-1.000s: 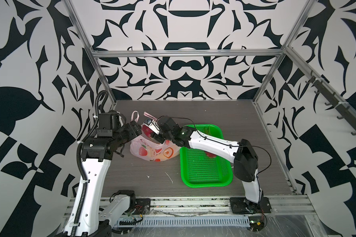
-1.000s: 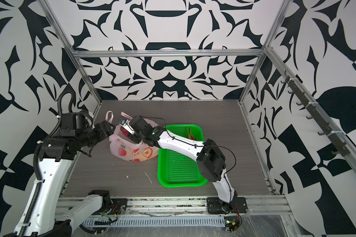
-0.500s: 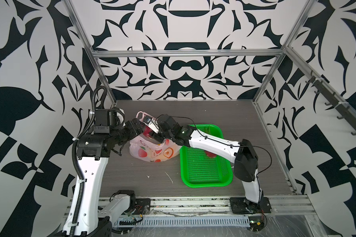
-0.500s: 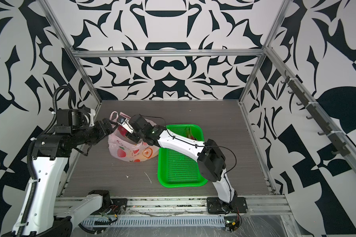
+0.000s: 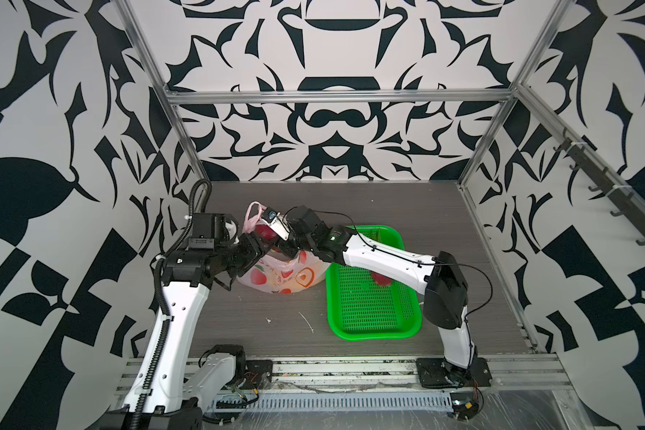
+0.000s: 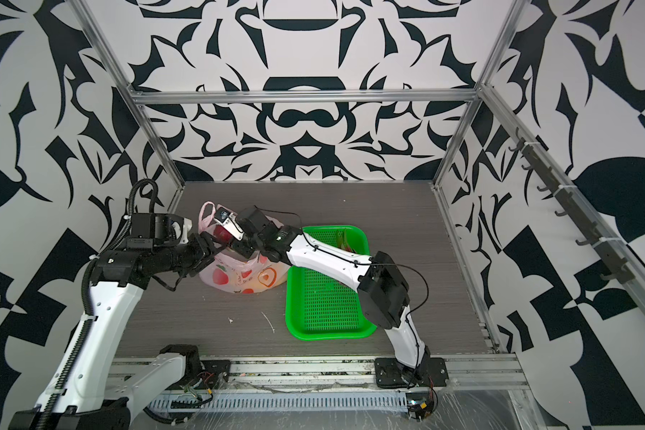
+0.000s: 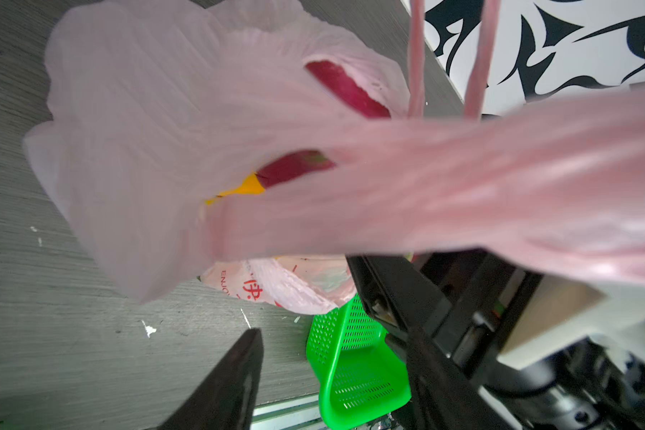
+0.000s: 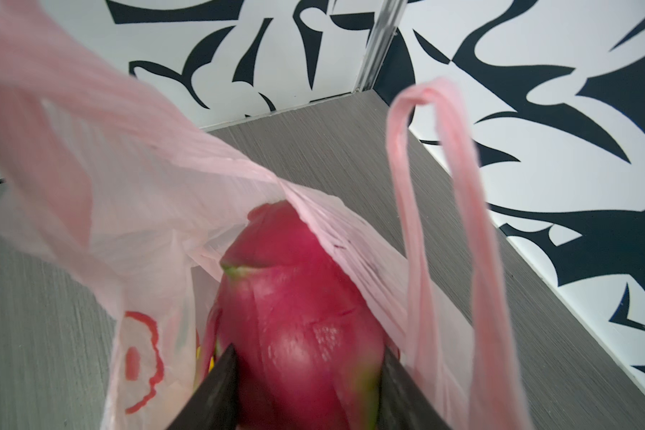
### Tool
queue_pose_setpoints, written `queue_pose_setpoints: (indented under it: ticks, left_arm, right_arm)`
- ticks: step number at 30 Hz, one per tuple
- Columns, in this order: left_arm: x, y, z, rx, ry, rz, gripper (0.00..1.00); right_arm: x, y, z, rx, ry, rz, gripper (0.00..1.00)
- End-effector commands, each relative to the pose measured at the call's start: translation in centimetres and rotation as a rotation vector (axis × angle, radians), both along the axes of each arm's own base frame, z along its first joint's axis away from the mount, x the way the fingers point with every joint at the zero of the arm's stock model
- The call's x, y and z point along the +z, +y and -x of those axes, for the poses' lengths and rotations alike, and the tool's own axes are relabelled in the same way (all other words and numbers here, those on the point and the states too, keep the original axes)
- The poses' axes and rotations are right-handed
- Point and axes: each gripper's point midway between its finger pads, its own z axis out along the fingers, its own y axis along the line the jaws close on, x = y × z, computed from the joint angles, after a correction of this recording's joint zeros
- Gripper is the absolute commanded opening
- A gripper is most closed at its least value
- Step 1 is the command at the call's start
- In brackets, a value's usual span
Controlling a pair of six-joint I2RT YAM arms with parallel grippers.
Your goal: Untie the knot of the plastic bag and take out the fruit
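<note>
The pale-pink plastic bag lies on the dark table with its mouth gaping; the knot is out of view. One handle loop stands free. My right gripper is shut on a magenta dragon fruit, half out of the mouth. In the left wrist view a yellow fruit shows inside the bag. My left gripper is at the bag's left rim, jaws apart with nothing between the tips. Pink plastic stretches across just beyond them.
A green perforated basket sits right of the bag. A red fruit lies in it, partly under the right arm. Small white scraps lie on the table in front of the bag. Patterned walls close in on three sides.
My left gripper has moved in to the bag's rim and its jaws have narrowed. The right gripper keeps the dragon fruit at about the same place.
</note>
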Motion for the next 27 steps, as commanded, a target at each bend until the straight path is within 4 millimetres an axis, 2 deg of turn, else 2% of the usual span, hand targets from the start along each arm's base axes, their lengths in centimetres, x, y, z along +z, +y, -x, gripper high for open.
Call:
queue_pose_setpoints:
  ticks: [1,6,10,21,27]
  left_arm:
    - [0.3,-0.3,-1.2,0.015,-0.052,0.03,0.65]
    - [-0.1,-0.2,-3.4,0.059,-0.133,0.06,0.67]
    - [0.4,-0.8,-4.5,0.064,-0.185,0.117,0.67]
    - [3.2,-1.5,-4.6,0.054,-0.29,0.198,0.64]
    - [2.2,-1.2,-4.8,0.065,-0.266,0.17,0.63]
  right_arm:
    - [5.1,-0.1,0.1,0.0,-0.043,-0.119,0.0]
    - [4.8,-0.3,0.2,0.0,-0.037,-0.108,0.0]
    - [4.4,-0.3,0.4,0.004,-0.031,-0.101,0.0]
    - [3.8,-0.5,0.4,-0.004,-0.022,-0.091,0.0]
    - [4.5,-0.7,0.6,0.0,-0.027,-0.103,0.0]
